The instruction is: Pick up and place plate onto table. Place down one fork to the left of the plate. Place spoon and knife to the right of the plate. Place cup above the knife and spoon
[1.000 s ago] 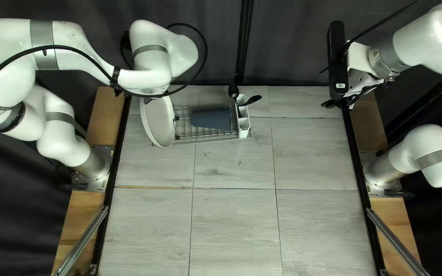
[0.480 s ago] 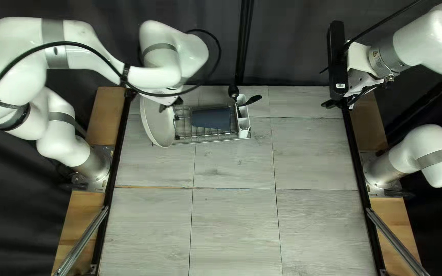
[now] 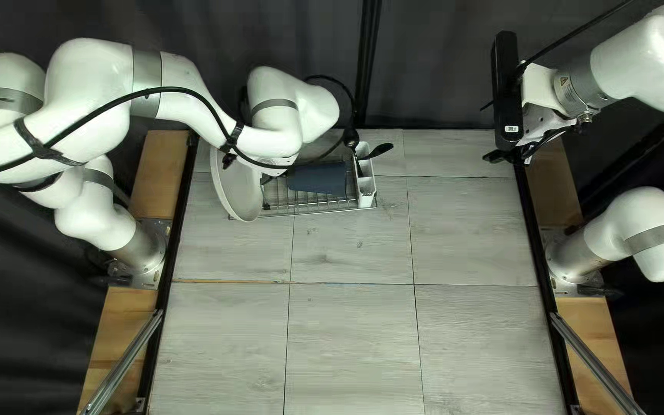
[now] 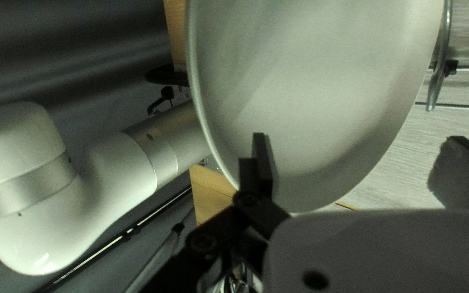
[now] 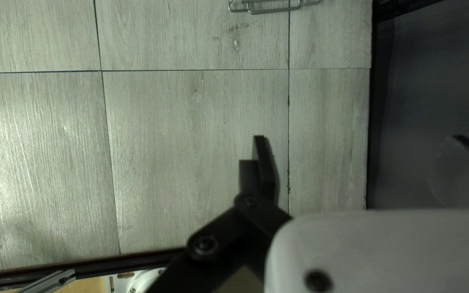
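Over the table's (image 3: 347,338) far left, the left arm (image 3: 186,81) hides part of the rack; its left gripper (image 3: 247,169) stands wide. Far right, the right arm (image 3: 643,65) runs out of sight, its right gripper (image 3: 509,157) also wide. The wire rack (image 3: 313,213) holds the off-white plate (image 3: 238,188) on edge at its left end, partly covered, then the blue-grey cup (image 3: 317,178). Rightmost, a white holder (image 3: 366,194) carries dark cutlery (image 3: 378,151), kinds too small to tell.

The plate (image 3: 236,184) is off-white, the cup (image 3: 318,178) slate blue, the spoon (image 3: 350,138) black, the surface (image 3: 351,330) pale grey wood-grain.
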`<state>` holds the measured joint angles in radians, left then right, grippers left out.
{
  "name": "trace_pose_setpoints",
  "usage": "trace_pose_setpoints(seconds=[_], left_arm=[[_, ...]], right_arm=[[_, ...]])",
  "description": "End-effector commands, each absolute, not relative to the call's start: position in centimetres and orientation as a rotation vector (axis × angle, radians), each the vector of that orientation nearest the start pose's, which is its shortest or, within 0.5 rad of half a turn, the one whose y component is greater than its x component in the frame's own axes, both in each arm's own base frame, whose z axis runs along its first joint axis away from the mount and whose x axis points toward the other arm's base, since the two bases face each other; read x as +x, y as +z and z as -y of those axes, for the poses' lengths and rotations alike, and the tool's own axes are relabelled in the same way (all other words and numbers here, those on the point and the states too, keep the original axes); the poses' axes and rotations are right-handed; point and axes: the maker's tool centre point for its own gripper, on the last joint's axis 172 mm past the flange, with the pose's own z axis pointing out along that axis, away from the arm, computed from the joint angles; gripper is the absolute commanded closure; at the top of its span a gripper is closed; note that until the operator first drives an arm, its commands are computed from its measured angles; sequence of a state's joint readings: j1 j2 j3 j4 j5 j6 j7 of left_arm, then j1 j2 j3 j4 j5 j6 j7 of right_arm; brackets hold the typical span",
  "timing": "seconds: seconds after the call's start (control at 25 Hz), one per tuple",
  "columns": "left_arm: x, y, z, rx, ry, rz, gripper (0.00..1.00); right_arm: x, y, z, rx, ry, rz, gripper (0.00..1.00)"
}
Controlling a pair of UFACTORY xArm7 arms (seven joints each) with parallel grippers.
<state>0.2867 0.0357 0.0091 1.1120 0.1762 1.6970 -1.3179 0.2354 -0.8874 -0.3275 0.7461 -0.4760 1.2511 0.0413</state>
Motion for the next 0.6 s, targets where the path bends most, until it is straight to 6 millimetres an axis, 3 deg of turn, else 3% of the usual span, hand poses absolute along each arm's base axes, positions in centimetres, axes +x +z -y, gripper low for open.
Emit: trace_pose_setpoints(seconds=[0.04,0.6], left_arm=[[27.77,21.74,-13.62,2.445,-0.794,-2.526,0.00],[27.64,21.53,-13.69,2.405,-0.792,-2.520,0.00]], right_arm=[[31.87,35.73,12.51,-3.299,-0.601,0.010,0.00],[31.87,35.73,12.51,-3.299,-0.601,0.010,0.00]])
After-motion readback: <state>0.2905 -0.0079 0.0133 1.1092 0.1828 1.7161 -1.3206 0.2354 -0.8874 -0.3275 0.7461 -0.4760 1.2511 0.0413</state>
